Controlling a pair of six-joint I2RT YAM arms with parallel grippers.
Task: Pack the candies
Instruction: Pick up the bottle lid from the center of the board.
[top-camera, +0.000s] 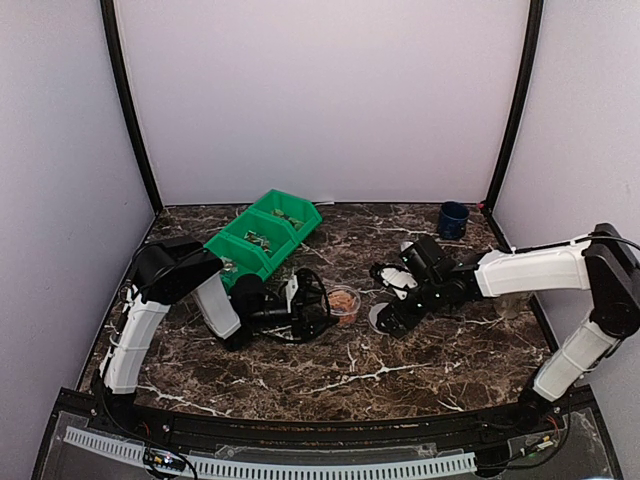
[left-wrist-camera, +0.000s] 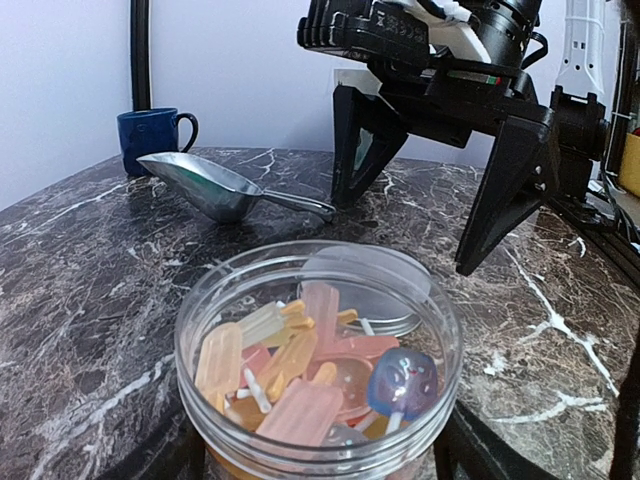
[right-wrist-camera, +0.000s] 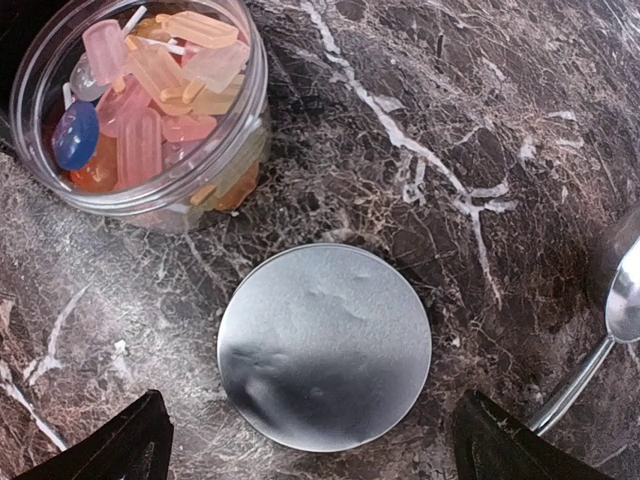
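Observation:
The candies (left-wrist-camera: 300, 370) are small popsicle and lollipop shapes in pink, orange, yellow and blue. They lie in the small clear round jar (left-wrist-camera: 200, 330) on the marble table. My left gripper (left-wrist-camera: 320, 462) holds the jar between its fingers, seen in the top view (top-camera: 328, 306). The jar (right-wrist-camera: 215, 150) and candies (right-wrist-camera: 150, 100) show at the top left of the right wrist view. The flat round whitish lid (right-wrist-camera: 325, 345) lies on the table beside the jar. My right gripper (right-wrist-camera: 310, 420) is open, its fingers astride the lid and above it; it also shows in the top view (top-camera: 392, 312).
A metal scoop (left-wrist-camera: 215, 187) lies behind the jar and shows at the right edge of the right wrist view (right-wrist-camera: 610, 330). A blue mug (top-camera: 453, 219) stands at the back right. The green three-compartment bin (top-camera: 262, 235) sits at the back left.

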